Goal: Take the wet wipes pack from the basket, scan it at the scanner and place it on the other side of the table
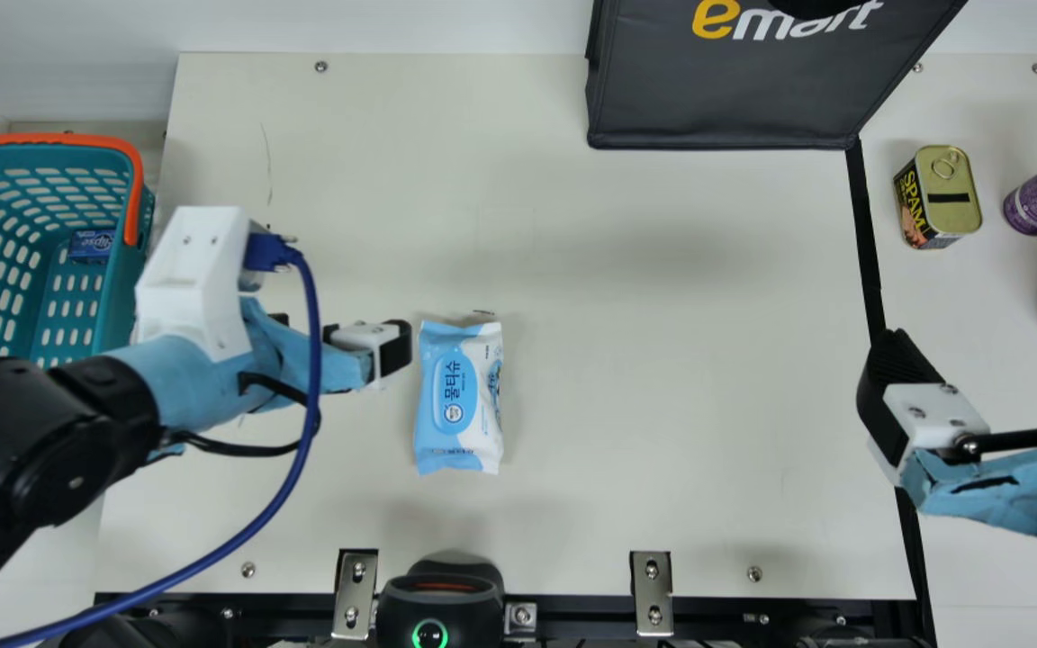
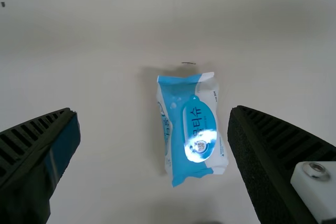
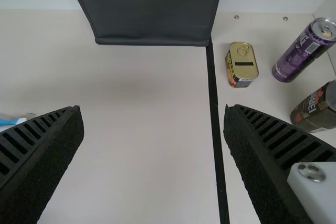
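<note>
Spotting the wet wipes pack (image 1: 457,396) lying on the cream table (image 1: 662,270) in the main view, out of the basket (image 1: 25,139) and just beside the left gripper (image 1: 338,333). Getting the blue box (image 1: 92,245) inside the basket there too, plus the scanner (image 1: 442,598) glowing green at the near edge. Switching to the left wrist view and seeing the pack framed between the left gripper's (image 2: 154,113) widely parted fingers. Holding the right gripper (image 1: 987,360) spread as well, over by the black strip (image 1: 862,234). Catching just a corner of the pack in the right wrist view, but getting the purple can's (image 3: 299,56) top there, versus cropped in the main view, near the yellow tin (image 3: 242,66) and dark can (image 3: 314,109).
</note>
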### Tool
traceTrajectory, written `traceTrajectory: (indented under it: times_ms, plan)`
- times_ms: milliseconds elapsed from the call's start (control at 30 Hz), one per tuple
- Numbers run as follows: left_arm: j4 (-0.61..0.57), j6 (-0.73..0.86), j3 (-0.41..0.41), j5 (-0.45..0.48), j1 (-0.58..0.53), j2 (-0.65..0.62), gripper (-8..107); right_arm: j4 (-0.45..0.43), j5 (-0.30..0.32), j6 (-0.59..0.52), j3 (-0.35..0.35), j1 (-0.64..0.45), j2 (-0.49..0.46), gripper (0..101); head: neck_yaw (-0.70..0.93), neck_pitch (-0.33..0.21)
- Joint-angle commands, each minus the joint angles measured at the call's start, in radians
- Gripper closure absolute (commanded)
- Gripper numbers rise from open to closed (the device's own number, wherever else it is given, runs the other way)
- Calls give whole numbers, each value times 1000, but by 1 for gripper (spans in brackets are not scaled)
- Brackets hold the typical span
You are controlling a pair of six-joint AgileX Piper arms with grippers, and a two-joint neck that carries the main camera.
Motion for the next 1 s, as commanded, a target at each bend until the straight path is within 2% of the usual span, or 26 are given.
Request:
traceTrajectory:
  times_ms: [0, 333, 800, 833, 967]
  plan:
    - [13, -48, -9, 4, -42, 23, 9, 0, 0, 0, 0, 0, 0, 6, 0, -29]
    - [80, -232, -73, 17, -185, 154, 9, 0, 0, 0, 0, 0, 0, 6, 0, -29]
    - [208, -469, -141, 65, -283, 332, 102, 0, 0, 0, 0, 0, 0, 6, 0, -29]
    - [214, -482, -146, 71, -288, 343, 107, 0, 0, 0, 0, 0, 0, 6, 0, -29]
    - [227, -525, -168, 93, -307, 387, 107, 0, 0, 0, 0, 0, 0, 6, 0, -29]
